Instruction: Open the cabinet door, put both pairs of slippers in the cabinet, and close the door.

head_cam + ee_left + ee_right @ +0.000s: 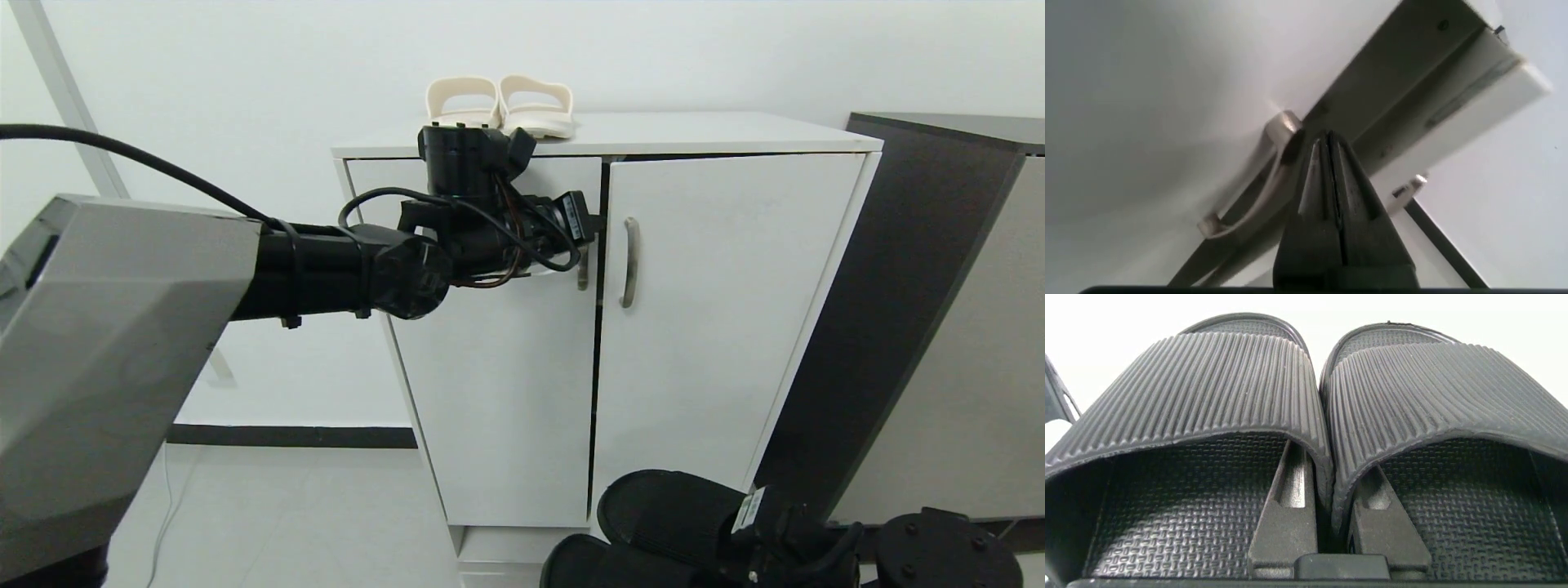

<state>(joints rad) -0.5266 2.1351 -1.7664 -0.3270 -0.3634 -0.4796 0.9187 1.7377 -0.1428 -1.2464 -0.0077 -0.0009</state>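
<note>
Currently: door handle (583, 279), upright, centre frame.
Your left hand (1328, 140), pinched together, sits just beside it; right hand (1327, 510) clamps black slippers (1233, 384).

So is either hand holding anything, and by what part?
The right hand holds the black slippers, pinching their adjoining inner edges together; the left hand, shut, holds nothing.
</note>
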